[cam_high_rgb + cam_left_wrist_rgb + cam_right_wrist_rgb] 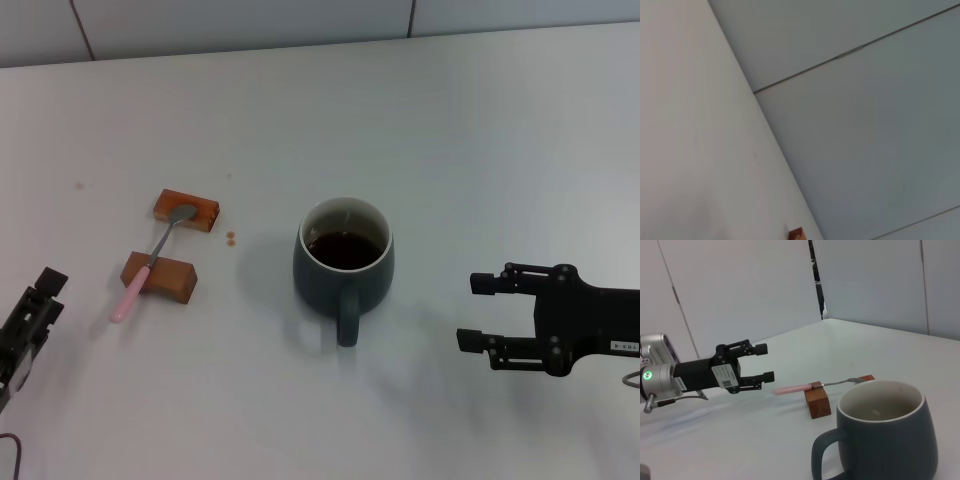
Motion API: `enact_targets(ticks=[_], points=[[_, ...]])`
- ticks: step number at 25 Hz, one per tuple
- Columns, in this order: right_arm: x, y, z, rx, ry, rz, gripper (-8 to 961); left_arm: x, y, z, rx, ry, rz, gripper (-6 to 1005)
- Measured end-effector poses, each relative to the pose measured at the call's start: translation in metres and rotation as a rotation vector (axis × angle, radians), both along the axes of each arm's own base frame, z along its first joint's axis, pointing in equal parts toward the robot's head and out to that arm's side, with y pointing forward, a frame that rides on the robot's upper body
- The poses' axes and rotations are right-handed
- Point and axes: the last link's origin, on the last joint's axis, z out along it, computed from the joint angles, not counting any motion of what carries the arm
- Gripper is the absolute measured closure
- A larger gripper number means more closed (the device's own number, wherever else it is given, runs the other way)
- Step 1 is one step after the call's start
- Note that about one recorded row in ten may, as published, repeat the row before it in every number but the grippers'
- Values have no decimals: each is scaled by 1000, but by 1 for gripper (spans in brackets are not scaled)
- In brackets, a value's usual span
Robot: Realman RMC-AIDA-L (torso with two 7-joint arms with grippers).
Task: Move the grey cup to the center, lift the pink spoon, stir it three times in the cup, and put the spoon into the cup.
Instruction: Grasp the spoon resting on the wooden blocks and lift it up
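Grey cup (343,265): one, standing upright near the middle of the table (480,130), handle turned toward me, dark brown liquid inside.
Pink spoon (150,265): one, lying to the left of the cup and well apart from it, its pink handle across the nearer block and its metal bowl on the farther one.
Brown blocks: two, the nearer block (159,277) and the farther block (187,210), both flat on the table.
Drips (230,238): two small brown spots on the table between the farther block and the cup.
My right claw (478,311): one, spread wide and holding nothing, to the right of the cup, apart from it.
My left claw (766,361): one, fingers spread and pinching nothing, low at the left edge, near the spoon's handle end without touching it.
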Motion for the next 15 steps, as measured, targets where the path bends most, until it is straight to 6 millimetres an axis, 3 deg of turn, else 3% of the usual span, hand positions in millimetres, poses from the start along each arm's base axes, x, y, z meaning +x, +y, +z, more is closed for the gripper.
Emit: enact_targets(ticks=[15], points=[[1, 0, 1, -6, -26, 12, 212, 6, 1, -12, -54, -30, 3, 217]])
